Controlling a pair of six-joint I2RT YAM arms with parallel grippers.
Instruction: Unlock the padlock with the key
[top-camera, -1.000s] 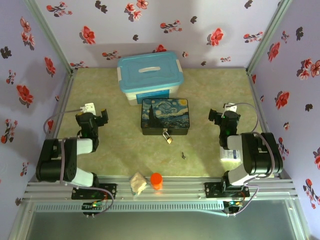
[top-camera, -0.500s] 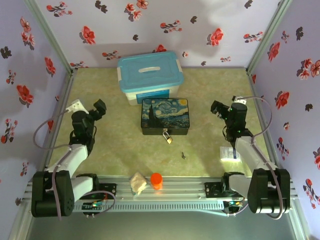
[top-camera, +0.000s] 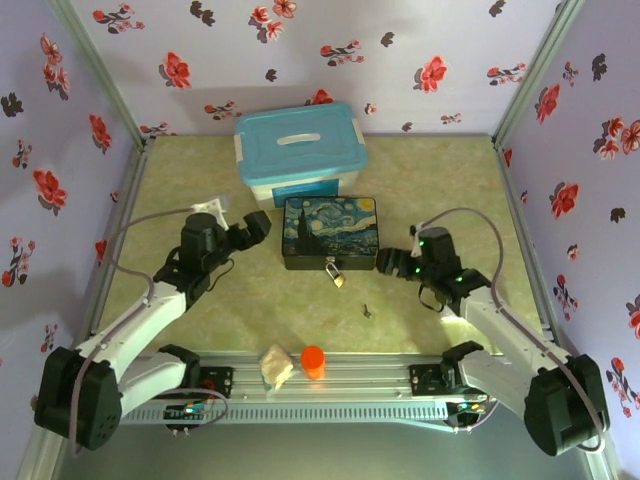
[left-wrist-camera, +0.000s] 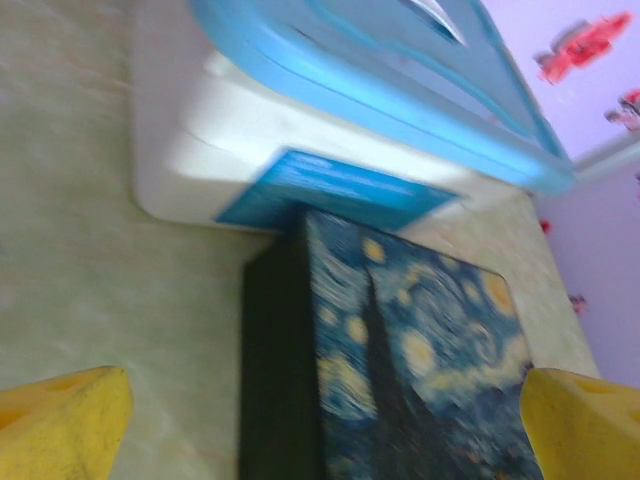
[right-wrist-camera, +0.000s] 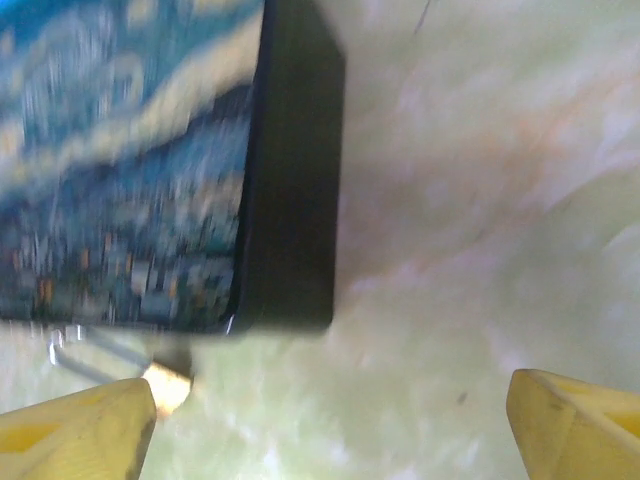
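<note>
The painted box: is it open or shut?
Shut: the painted box has its lid flat on top, the padlock at its front.

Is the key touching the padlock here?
Apart. The top view shows bare table between the key and the padlock, which sits at the front of the box.

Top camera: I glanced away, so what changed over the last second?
The left gripper reached inward to the left of the painted box, the right gripper to its right front corner. Both open, holding nothing. The padlock, key and box stayed put.
</note>
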